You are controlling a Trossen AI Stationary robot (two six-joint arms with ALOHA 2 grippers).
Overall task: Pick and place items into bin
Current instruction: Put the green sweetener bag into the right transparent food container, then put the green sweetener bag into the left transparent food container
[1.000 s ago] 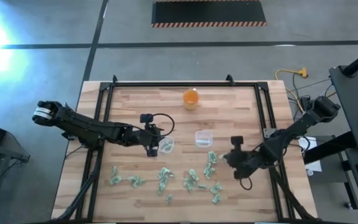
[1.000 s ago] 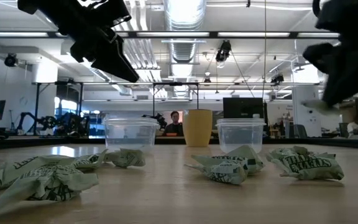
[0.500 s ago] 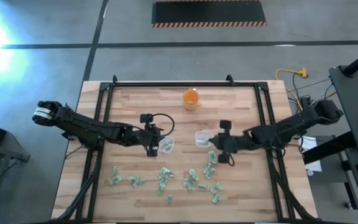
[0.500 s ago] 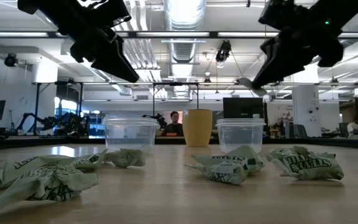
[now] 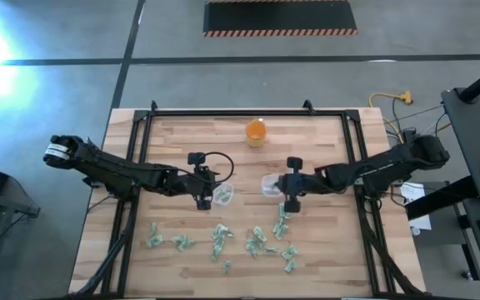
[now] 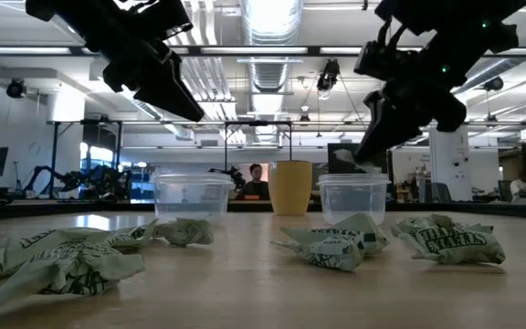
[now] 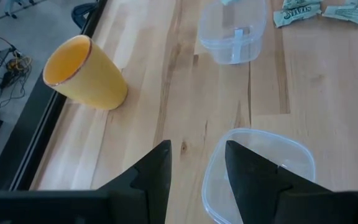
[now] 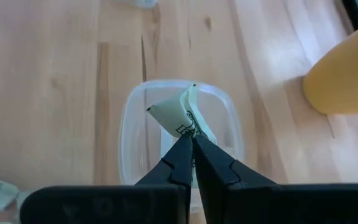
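Observation:
Several pale green, wrinkly pieces (image 5: pixel 257 237) lie on the near half of the table, and they fill the foreground of the low view (image 6: pixel 336 247). Two clear tubs stand mid-table, a left one (image 5: pixel 222 194) and a right one (image 5: pixel 271 185). My right gripper (image 8: pixel 191 142) is shut on one piece and hangs over the right tub (image 8: pixel 229 134); the low view shows it above that tub (image 6: pixel 354 196). My left gripper (image 7: pixel 197 168) is open and hovers beside the left tub (image 7: pixel 260 171), touching nothing. My right gripper pinches a pale green piece (image 8: pixel 178 115) between its two fingertips, by its end nearest the fingers. The fingers slant down from the table's right side. The piece is lifted clear and sticks out past the fingertips over the tub's opening.
An orange cup (image 5: pixel 256 132) stands upright toward the far edge, behind the tubs (image 7: pixel 86 71). A black frame runs along the table's left, right and far sides (image 5: pixel 140 150). Bare wood lies between cup and tubs. A person shows far off in the room (image 6: pixel 257 178).
My right gripper, shut on the piece, has swung from the near right part of the table toward the left and far side and now hangs over the right tub. The piece has travelled with it, lifted clear.

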